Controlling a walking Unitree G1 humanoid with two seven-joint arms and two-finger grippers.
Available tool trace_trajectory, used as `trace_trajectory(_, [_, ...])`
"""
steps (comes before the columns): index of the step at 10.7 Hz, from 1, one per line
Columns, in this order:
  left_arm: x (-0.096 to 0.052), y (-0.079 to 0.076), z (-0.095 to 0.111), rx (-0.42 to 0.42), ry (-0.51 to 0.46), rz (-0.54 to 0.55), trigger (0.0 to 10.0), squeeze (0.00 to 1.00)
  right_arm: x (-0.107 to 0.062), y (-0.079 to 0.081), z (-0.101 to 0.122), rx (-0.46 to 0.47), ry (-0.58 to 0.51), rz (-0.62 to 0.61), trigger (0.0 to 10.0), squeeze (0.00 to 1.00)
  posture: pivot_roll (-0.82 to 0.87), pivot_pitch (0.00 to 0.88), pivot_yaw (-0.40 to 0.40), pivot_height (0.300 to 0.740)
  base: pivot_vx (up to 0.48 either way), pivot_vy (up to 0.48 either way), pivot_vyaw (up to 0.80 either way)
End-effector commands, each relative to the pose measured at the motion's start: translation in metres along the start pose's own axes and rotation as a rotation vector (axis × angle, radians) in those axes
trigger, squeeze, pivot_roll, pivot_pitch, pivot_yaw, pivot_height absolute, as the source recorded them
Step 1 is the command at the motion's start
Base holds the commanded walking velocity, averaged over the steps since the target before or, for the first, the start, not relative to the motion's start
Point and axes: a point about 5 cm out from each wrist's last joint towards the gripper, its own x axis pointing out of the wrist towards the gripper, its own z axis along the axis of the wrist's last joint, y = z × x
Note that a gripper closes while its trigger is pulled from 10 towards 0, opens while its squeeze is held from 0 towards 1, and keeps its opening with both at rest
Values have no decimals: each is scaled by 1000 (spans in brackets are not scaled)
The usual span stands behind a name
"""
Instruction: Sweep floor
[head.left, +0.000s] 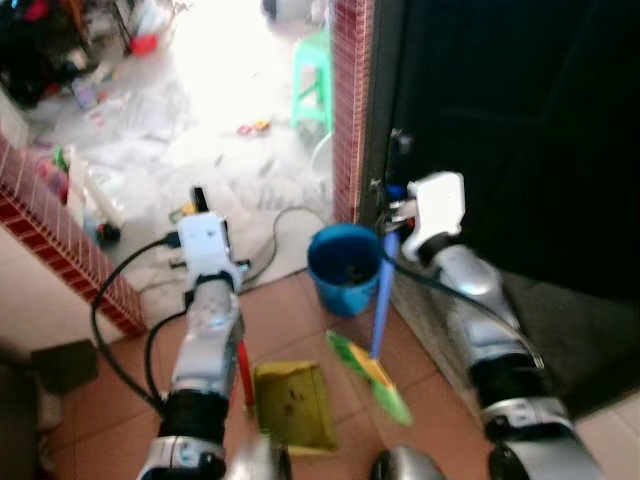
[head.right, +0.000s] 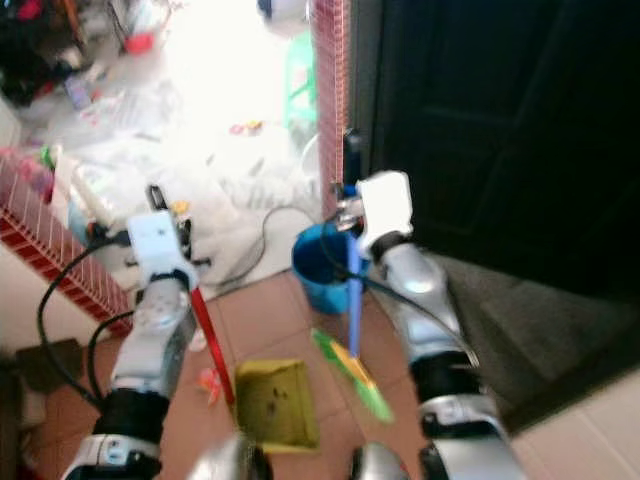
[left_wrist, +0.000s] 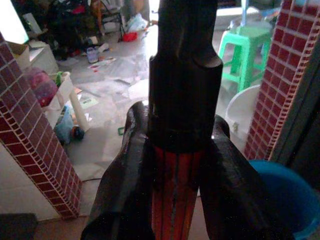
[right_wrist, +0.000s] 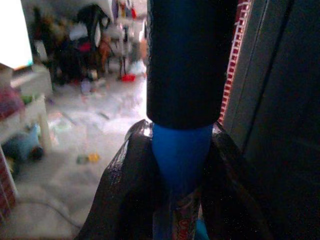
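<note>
— Terracotta tiles underfoot (head.left: 290, 320), with what on them?
— Yellow dustpan (head.left: 293, 404) lying flat, low and central, just right of the left arm. Blue bucket (head.left: 344, 268) standing beyond it, close to the red brick pillar (head.left: 347, 100) and the dark doorway.

— And the left pincer (left_wrist: 175, 165)?
— Clenched on the dustpan's red handle (head.right: 210, 340), fingers (left_wrist: 125, 185) pressed to either side of the shaft, just below its black end cap. Handle slanting down from the pincer to the dustpan's near-left corner.

— Right pincer (right_wrist: 177, 165)?
— Clamped round the blue broom handle (head.left: 383, 295), right under the black grip at its top. Held high, near the door edge, beside the bucket.

— Where does the broom end?
— Green and yellow bristles (head.left: 372, 376) resting on the tiles, right of the dustpan and a little apart from it, below the bucket.

— Anything farther off?
— Pale floor beyond the tiles, strewn with litter and small toys. Black cable (head.left: 270, 235) snaking across it toward the bucket. Green plastic stool (head.left: 313, 80) standing beside the pillar. Red-tiled door jamb standing on the left.
</note>
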Motion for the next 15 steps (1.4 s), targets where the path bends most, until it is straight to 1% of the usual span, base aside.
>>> trace_trajectory(1, [0, 4, 17, -17, -69, 25, 10000, 0, 6, 8, 10, -62, -7, 35, 10000, 0, -41, 0, 37, 740, 0, 0, 0])
trace_trajectory(2, [-2, 10, 16, -24, -74, 56, 10000, 0, 2, 17, 8, -106, -5, 48, 10000, 0, -38, 0, 14, 740, 0, 0, 0])
trace_trajectory(3, [-2, 15, 14, -29, -70, 78, 10000, 0, 0, 25, 9, -102, -42, 75, 10000, 0, -39, 0, 3, 740, 0, 0, 0])
trace_trajectory(4, [-2, 25, 12, -34, -68, 107, 10000, 0, 0, 30, 9, -63, -56, 30, 10000, 0, -54, 0, 1, 740, 0, 0, 0])
trace_trajectory(5, [-3, 33, 11, -36, -63, 128, 10000, 0, 0, 33, 11, -34, -64, -18, 10000, 0, -62, 0, 0, 740, -311, 0, 0])
trace_trajectory(6, [-4, 46, 9, -39, -57, 163, 10000, 0, -6, 31, 13, -12, -89, -139, 10000, 0, -67, 0, 19, 740, 0, 0, 0])
trace_trajectory(7, [-5, 49, 12, -34, -70, 166, 10000, 0, -11, 27, 11, -11, -84, -211, 10000, 0, -66, 11, 40, 740, 0, 0, 0])
trace_trajectory(8, [-8, 48, 15, -22, -95, 129, 10000, 0, -21, 25, 3, 19, -61, -268, 10000, 0, -68, 16, 69, 740, 0, 0, 0])
trace_trajectory(9, [-10, 47, 14, -20, -100, 106, 10000, 0, -24, 28, 0, 21, -58, -274, 10000, 0, -72, 3, 73, 740, 0, 0, 419])
trace_trajectory(10, [-5, 42, 22, -52, -113, 91, 10000, 0, -16, 23, 5, -49, -62, -272, 10000, 0, -85, 0, 68, 740, 0, 0, 0])
trace_trajectory(11, [-1, 38, 30, -70, -153, 79, 10000, 0, -10, 16, 9, -21, -73, -320, 10000, 0, -91, 0, 66, 740, 0, 0, 0])
trace_trajectory(12, [2, 31, 39, -74, -178, 68, 10000, 0, -6, 10, 15, -25, -91, -331, 10000, 0, -83, 10, 62, 740, 0, 0, 800])
trace_trajectory(13, [2, 27, 45, -61, -204, 40, 10000, 0, -6, 9, 15, -24, -89, -340, 10000, 0, -82, 25, 66, 740, 0, 0, 800])
trace_trajectory(14, [1, 26, 47, -54, -210, 19, 10000, 0, -10, 9, 12, -21, -85, -353, 10000, 0, -88, 48, 77, 740, 0, 0, 0])
trace_trajectory(15, [1, 28, 41, -56, -196, 12, 10000, 0, -17, 6, 6, -3, -70, -387, 10000, 0, -92, 51, 73, 740, 0, 0, 0])
